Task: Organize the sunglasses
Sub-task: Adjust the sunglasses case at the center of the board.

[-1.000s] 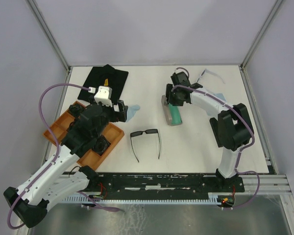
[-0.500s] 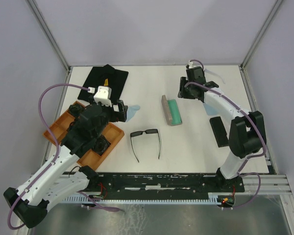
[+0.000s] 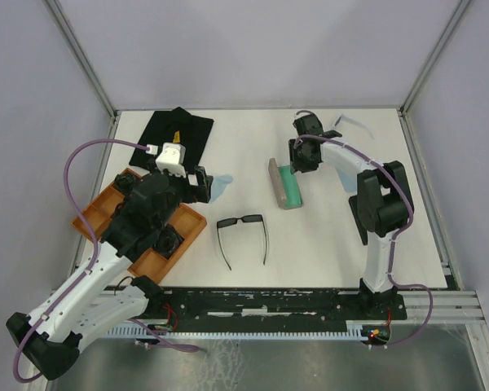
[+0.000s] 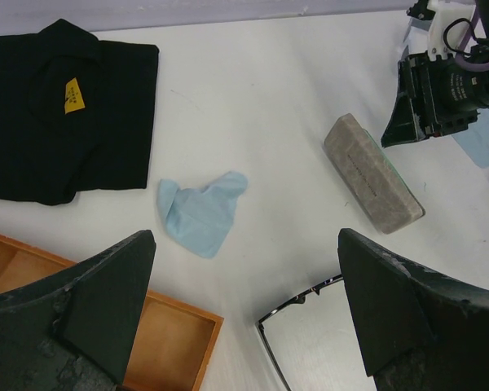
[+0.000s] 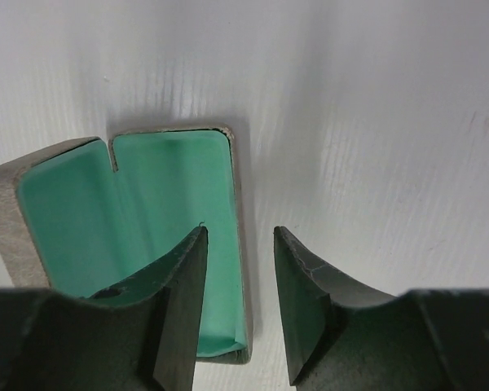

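Observation:
The black-framed sunglasses (image 3: 243, 236) lie unfolded on the white table, their arms pointing at the near edge; the left wrist view catches one corner of them (image 4: 310, 297). A pale-framed pair of sunglasses (image 3: 348, 122) lies at the back right. My left gripper (image 3: 208, 186) hovers open above the table between the orange tray and the black pair, nothing between its fingers (image 4: 244, 236). My right gripper (image 3: 295, 165) is at the far end of the open grey case (image 3: 285, 186). Its jaws (image 5: 239, 236) stand partly open astride the case's side wall, one finger over the green lining (image 5: 130, 204).
An orange compartment tray (image 3: 98, 213) sits at the left under my left arm. Folded black fabric (image 3: 175, 134) lies at the back left. A crumpled light blue cloth (image 4: 202, 210) lies next to the tray, another (image 4: 485, 134) behind the right gripper.
My right gripper swung away toward the back right, then came back down to the case's far end, its jaws a little narrower. The left arm and the black sunglasses have not moved.

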You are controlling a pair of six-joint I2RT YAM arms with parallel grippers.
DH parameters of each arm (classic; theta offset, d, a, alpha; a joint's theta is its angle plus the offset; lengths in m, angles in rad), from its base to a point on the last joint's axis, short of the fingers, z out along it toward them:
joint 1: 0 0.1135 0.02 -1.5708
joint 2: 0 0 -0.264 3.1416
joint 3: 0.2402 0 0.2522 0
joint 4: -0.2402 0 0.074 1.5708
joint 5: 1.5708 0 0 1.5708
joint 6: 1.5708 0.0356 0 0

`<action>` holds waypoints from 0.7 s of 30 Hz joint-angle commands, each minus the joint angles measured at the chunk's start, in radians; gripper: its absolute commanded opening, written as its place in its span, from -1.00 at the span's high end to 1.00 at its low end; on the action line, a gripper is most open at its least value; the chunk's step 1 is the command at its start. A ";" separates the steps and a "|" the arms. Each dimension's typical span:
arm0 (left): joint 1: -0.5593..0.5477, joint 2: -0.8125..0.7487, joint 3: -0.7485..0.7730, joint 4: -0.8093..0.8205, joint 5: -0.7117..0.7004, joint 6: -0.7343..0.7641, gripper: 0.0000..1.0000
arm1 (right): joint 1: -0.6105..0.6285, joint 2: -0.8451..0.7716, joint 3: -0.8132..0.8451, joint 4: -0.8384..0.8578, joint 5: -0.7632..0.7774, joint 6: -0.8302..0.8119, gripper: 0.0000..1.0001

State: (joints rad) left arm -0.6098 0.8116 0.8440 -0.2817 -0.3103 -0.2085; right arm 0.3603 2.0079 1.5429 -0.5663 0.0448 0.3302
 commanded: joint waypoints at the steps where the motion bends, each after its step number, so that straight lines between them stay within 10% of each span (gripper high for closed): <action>1: 0.007 0.003 0.003 0.049 0.014 -0.039 -1.00 | 0.003 0.034 0.058 -0.001 -0.016 -0.040 0.08; 21: 0.016 0.010 0.000 0.050 0.022 -0.040 -0.99 | 0.003 0.128 0.117 -0.043 0.006 0.019 0.49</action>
State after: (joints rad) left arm -0.6014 0.8242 0.8440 -0.2817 -0.3038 -0.2089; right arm 0.3603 2.1403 1.6306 -0.6228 0.0284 0.3000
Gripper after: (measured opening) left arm 0.997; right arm 0.283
